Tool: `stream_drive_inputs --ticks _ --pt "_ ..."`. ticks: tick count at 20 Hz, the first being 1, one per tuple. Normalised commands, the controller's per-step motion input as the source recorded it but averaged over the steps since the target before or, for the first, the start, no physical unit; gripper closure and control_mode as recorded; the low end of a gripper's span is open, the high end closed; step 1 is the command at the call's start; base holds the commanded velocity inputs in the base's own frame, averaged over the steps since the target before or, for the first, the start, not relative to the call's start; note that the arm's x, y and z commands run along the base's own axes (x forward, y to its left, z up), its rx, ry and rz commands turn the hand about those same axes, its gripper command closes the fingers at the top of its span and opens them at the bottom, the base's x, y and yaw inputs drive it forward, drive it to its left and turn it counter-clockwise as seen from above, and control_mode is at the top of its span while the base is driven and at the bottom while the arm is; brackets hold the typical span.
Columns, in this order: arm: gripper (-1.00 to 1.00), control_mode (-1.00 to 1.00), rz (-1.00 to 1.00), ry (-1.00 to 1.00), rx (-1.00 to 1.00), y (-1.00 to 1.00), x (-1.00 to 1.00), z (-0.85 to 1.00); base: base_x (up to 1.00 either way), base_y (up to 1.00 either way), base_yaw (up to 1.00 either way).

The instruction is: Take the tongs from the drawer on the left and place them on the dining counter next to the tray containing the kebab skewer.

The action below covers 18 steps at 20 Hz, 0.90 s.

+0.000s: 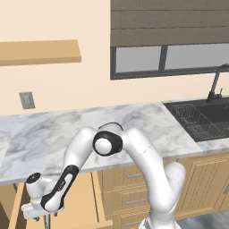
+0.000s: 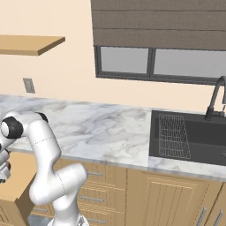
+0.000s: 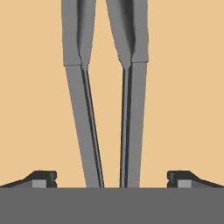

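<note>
**No readable text in the scene**

We look at all three views and we find no writing that can be read. The marble worktop (image 1: 89,129) carries only grey veins, no letters. The small grey wall plate (image 1: 27,100) is blank, and so is the wooden shelf (image 1: 40,51). The cabinet fronts (image 2: 176,194) show plain panels with no label or number. In the hand view, the tongs (image 3: 109,109) lie on the light-wood bottom of the drawer (image 3: 183,87), and neither one bears a brand or a mark.
</note>
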Motion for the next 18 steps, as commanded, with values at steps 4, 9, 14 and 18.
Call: stream_drive_inputs --ticks 4,9,14,18 --pt "-1.0 -1.0 0.0 -0.03 0.0 0.02 0.06 -0.26 0.0 0.0 0.0" --pt "1.0 -1.0 0.0 -0.01 0.0 0.0 0.0 -0.41 0.0 0.0 0.0" --pt "1.0 -1.0 -0.01 0.0 0.0 0.0 0.0 -0.18 0.0 0.0 0.0" --pt "1.0 -1.0 0.0 -0.01 0.0 0.0 -0.01 0.0 0.0 0.0 0.0"
